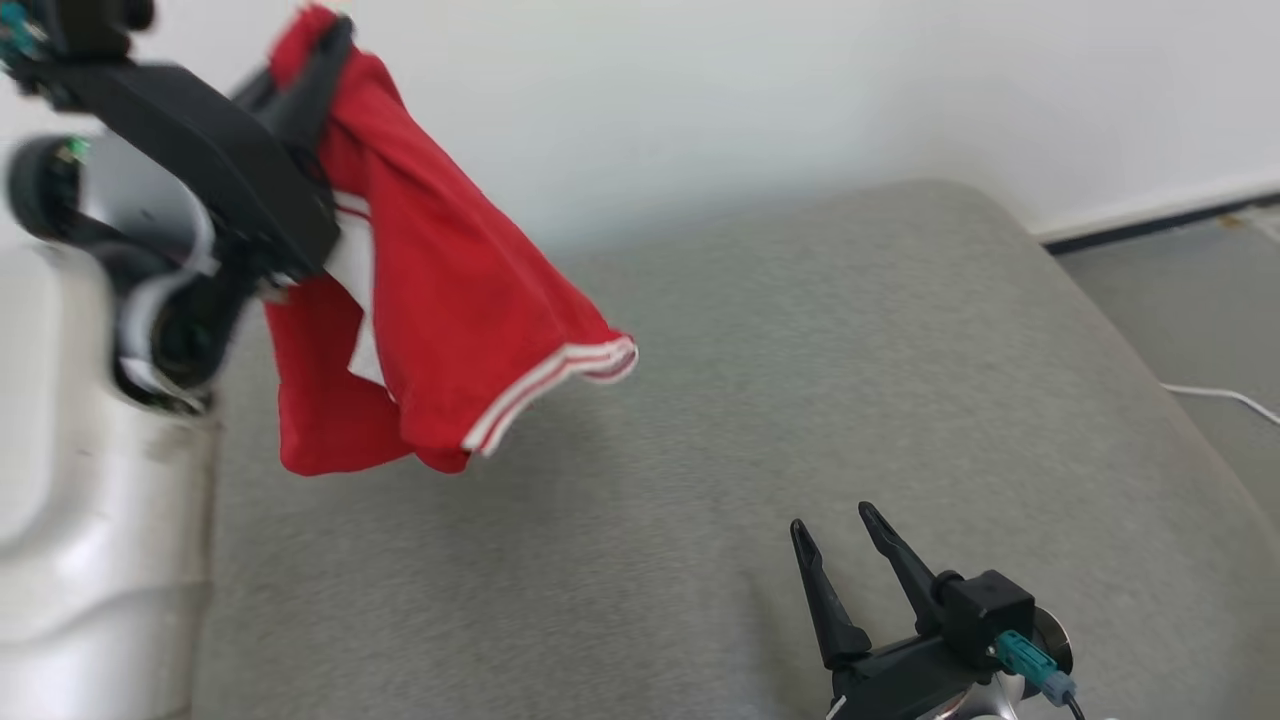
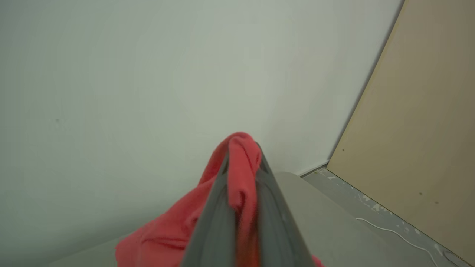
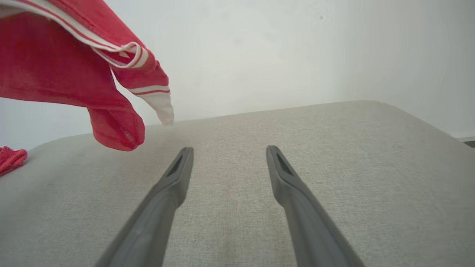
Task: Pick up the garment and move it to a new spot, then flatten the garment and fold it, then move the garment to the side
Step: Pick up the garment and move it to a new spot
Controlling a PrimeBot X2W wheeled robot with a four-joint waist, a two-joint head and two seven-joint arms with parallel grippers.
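The garment (image 1: 440, 290) is red with white stripes at its hems and hangs in the air at the upper left, clear of the grey cushioned surface (image 1: 800, 400). My left gripper (image 1: 325, 40) is raised high and shut on the garment's top edge; in the left wrist view red cloth (image 2: 241, 167) bunches between and over the two fingers. From the right wrist view the garment (image 3: 74, 74) dangles at the upper left, with a striped corner close above the surface. My right gripper (image 1: 835, 525) rests low at the front right, open, with nothing between its fingers (image 3: 178, 174).
A white wall backs the grey surface. Grey floor (image 1: 1200, 330) with a white cable (image 1: 1230, 398) lies to the right, past the surface's rounded edge. A tan panel (image 2: 419, 129) leans by the wall. A small piece of red cloth (image 3: 11, 157) lies at the surface's far left.
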